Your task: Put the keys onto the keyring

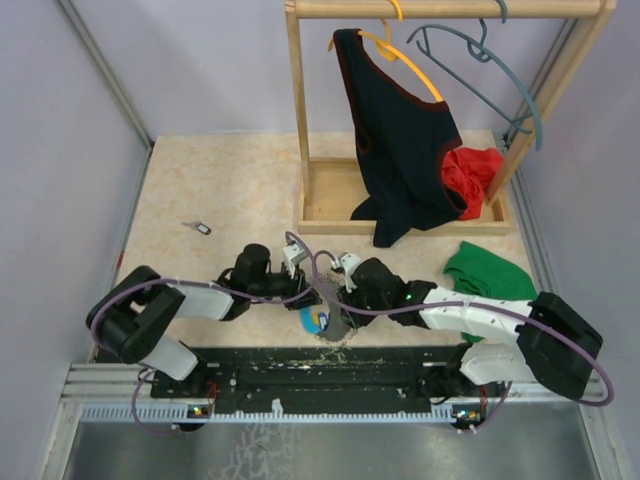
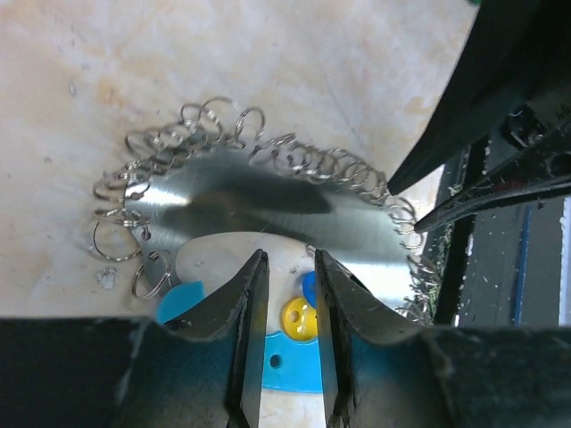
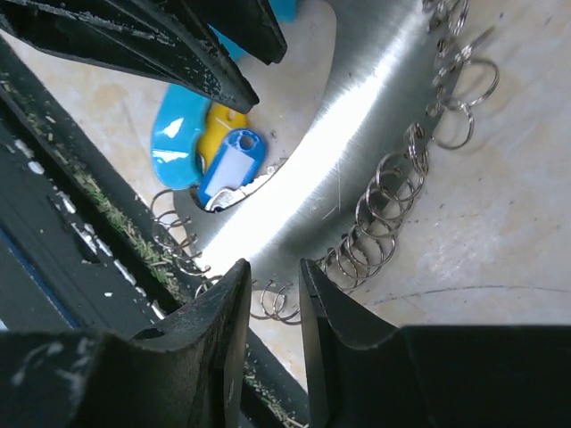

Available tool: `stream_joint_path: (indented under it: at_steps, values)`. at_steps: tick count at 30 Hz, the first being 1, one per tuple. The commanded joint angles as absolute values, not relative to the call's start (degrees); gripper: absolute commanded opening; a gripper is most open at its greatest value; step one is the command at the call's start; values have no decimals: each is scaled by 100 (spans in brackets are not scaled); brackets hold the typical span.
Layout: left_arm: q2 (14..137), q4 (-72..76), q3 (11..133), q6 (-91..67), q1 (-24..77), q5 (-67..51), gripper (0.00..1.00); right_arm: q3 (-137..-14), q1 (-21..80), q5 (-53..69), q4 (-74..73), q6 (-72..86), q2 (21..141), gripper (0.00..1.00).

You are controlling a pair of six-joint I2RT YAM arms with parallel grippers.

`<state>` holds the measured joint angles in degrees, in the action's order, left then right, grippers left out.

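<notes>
The keyring (image 2: 268,203), a curved band of shiny metal fringed with small grey wire loops, lies on the beige tabletop (image 1: 230,180) near its front edge, between my 2 tools. My left tool (image 2: 287,266) hangs over the band's inner edge, jaws narrowly apart with nothing clamped. My right tool (image 3: 272,267) sits over the looped fringe, also narrowly parted. 1 wire loop shows in its gap, and I cannot tell whether it touches. A small blue-headed key (image 3: 227,169) lies inside the curve beside a yellow plastic piece (image 3: 227,120) and a light-blue plastic piece (image 3: 174,138). A small dark-headed key (image 1: 197,227) lies well apart, further left.
</notes>
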<state>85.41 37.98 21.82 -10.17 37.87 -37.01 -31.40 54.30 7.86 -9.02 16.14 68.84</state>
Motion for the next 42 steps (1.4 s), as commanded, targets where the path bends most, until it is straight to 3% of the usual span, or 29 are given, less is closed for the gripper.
stream_joint_path:
  at_steps: [1,14,18,27,36,42]
  values:
    - [9033,3712,2502,-1353,3823,-3492,32,-3265,5511,755,-809,1982,7343,28]
    - [8796,2902,2406,-1473,3462,-2522,29,-4614,4995,-74,-580,960,9398,29]
    - [8590,2954,2242,-1578,3276,-2405,29,-4871,4994,8,-735,733,9138,34]
    - [8545,3163,2189,-1658,3252,-2464,29,-4121,5083,324,-834,1568,7783,39]
    - [8639,3208,2218,-1730,3252,-2577,29,-3388,5092,1023,-272,2848,7554,22]
    - [8655,3209,2219,-1755,3252,-2609,30,-3258,5123,1314,249,3232,7916,21]
